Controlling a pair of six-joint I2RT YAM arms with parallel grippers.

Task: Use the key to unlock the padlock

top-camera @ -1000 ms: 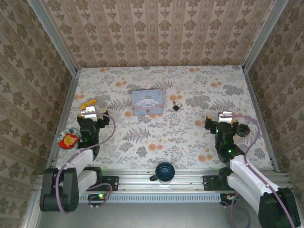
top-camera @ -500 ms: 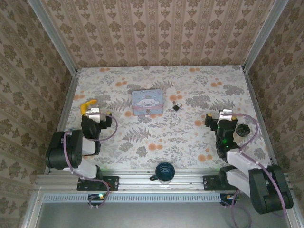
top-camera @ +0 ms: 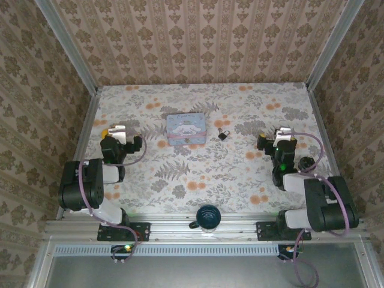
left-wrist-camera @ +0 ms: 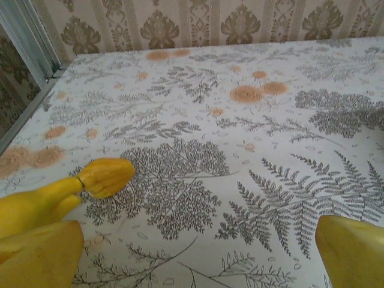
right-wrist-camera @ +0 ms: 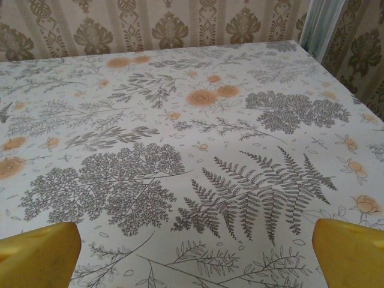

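The padlock (top-camera: 223, 134), tiny and dark with a thin shackle, lies on the floral tablecloth just right of the pale blue tin (top-camera: 187, 129). I cannot make out the key as a separate thing. My left gripper (top-camera: 116, 130) sits low at the left of the table, far from the padlock. In the left wrist view it (left-wrist-camera: 201, 240) is open, yellow fingers (left-wrist-camera: 39, 255) wide apart over bare cloth. My right gripper (top-camera: 275, 137) sits to the right of the padlock. It (right-wrist-camera: 195, 240) is open too, with nothing between its fingers (right-wrist-camera: 351, 252).
A yellow banana-shaped thing (left-wrist-camera: 99, 178) lies just beside my left finger. A dark blue mug (top-camera: 208, 217) stands at the near edge in the middle. A small black round object (top-camera: 307, 163) lies by the right arm. Patterned walls (top-camera: 198, 42) enclose the table.
Both arms have moved a little away from their bases. The two grippers have slid a little toward the far side and stayed open. The padlock and tin have not moved.
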